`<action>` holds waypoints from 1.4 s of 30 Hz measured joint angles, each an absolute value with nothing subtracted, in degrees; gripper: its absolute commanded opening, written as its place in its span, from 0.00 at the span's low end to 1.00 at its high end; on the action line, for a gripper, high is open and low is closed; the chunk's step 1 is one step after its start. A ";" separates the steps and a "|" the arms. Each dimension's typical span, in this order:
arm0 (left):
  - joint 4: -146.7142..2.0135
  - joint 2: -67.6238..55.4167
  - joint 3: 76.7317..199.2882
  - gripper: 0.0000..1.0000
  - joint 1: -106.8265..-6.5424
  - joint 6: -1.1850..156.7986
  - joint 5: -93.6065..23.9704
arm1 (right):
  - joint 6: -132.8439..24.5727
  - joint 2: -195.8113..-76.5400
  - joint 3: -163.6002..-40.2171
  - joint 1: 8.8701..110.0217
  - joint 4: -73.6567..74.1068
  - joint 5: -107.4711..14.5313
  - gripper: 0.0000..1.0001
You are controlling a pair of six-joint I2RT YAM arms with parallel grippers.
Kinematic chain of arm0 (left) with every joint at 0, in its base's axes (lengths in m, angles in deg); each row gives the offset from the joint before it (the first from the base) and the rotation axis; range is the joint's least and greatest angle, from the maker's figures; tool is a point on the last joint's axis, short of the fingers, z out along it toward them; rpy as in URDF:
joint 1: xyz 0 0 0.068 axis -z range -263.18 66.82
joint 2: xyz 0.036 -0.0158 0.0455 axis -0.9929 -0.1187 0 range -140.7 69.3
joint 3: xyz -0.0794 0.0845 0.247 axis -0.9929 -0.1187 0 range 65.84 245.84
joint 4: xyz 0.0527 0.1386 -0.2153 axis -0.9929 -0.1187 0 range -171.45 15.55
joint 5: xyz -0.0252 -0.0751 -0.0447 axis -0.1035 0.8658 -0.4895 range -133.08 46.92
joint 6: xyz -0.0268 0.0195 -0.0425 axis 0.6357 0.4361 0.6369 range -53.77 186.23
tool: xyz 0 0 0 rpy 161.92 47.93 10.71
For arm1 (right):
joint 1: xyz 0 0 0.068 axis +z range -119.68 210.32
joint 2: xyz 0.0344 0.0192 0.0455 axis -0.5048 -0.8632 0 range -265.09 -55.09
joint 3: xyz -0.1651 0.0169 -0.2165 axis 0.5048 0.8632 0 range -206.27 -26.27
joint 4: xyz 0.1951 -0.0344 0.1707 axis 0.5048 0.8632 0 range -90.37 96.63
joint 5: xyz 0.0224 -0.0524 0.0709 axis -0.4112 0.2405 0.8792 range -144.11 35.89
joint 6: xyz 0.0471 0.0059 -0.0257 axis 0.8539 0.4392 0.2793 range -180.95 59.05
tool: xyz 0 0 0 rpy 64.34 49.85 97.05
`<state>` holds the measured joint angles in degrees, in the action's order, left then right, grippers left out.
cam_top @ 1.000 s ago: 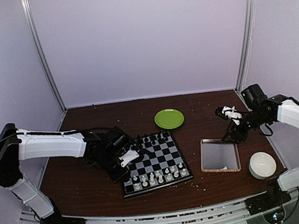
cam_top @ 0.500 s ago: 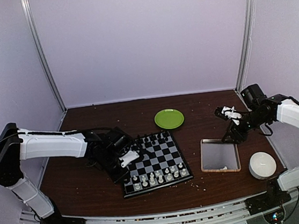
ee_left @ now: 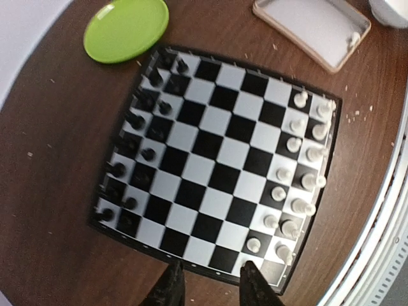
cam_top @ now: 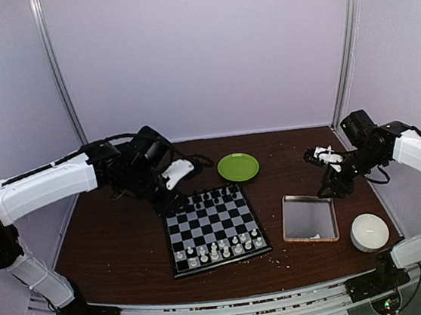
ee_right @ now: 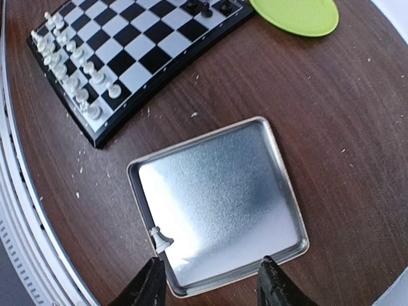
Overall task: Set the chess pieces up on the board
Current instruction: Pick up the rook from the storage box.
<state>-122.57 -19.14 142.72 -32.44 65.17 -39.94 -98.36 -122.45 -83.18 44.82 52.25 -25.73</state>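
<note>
The chess pieces [ee_left: 290, 185] stand in two rows along each of two opposite edges of the board [ee_left: 210, 166]. A stray white piece [ee_right: 161, 240] lies in the tray [ee_right: 223, 185]. The left pincer [ee_left: 210, 271] and right pincer [ee_right: 210, 264] hover with fingers apart, empty.

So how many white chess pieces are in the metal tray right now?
1. The white piece sits just inside the near edge of the tray; nothing seems hidden.
</note>
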 measured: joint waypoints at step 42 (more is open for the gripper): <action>-103.78 -15.21 147.71 0.38 -38.39 60.14 -37.71 | -102.51 -144.22 -78.28 66.13 53.50 -47.59 0.22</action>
